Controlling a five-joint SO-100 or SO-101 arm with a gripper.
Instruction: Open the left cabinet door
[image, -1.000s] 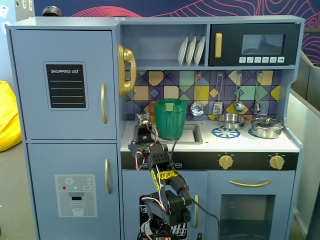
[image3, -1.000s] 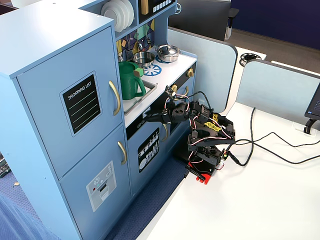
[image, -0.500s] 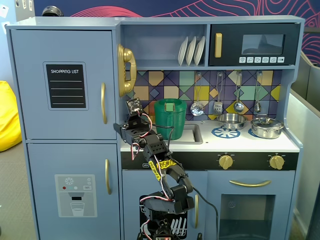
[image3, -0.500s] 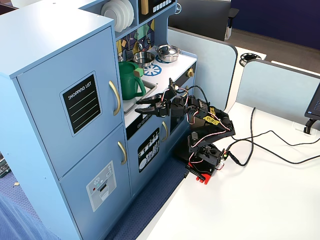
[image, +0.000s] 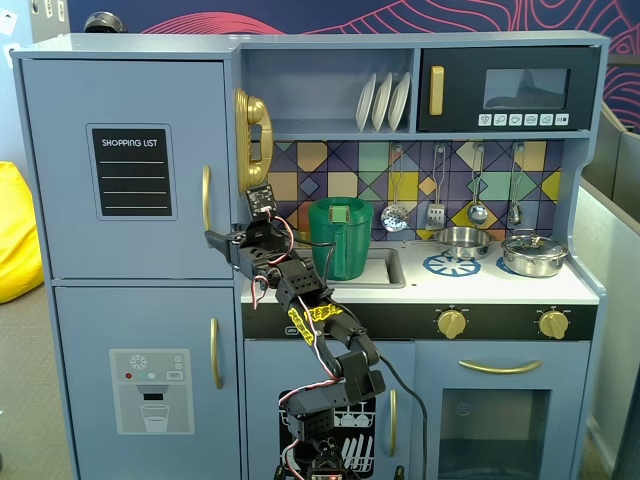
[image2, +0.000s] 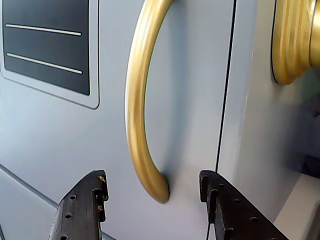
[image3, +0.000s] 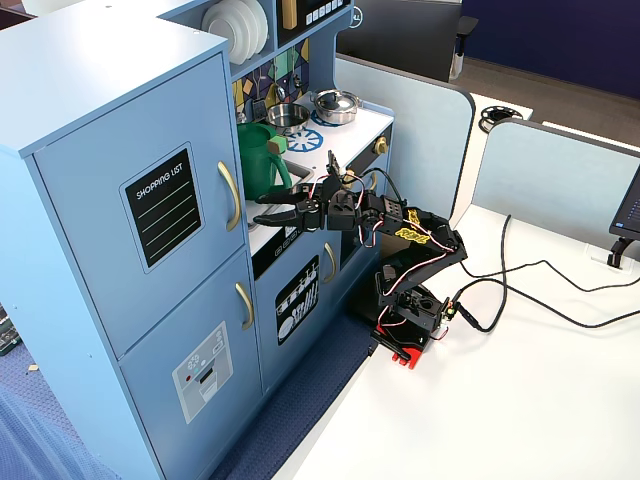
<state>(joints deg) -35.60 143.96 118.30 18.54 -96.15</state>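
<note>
The left cabinet door (image: 70, 170) is light blue, shut, and carries a black "SHOPPING LIST" panel (image: 131, 172) and a vertical gold handle (image: 207, 205). My gripper (image: 212, 238) is open and points left at the handle's lower end. In the wrist view the two dark fingers (image2: 85, 200) stand either side of the handle's bottom end (image2: 150, 177), a little short of it, with nothing between them. From the side, the gripper (image3: 264, 209) hovers just right of the handle (image3: 231, 195) on the door (image3: 100, 150).
Below is a second blue door with a grey dispenser panel (image: 150, 390). A gold toy telephone (image: 252, 140) hangs right of the door edge. A green pot (image: 340, 237) sits in the sink behind the arm. The arm's base stands on a white table (image3: 520, 400).
The arm has risen and swung left from in front of the sink toward the upper door. The open gripper has come level with the handle's lower end.
</note>
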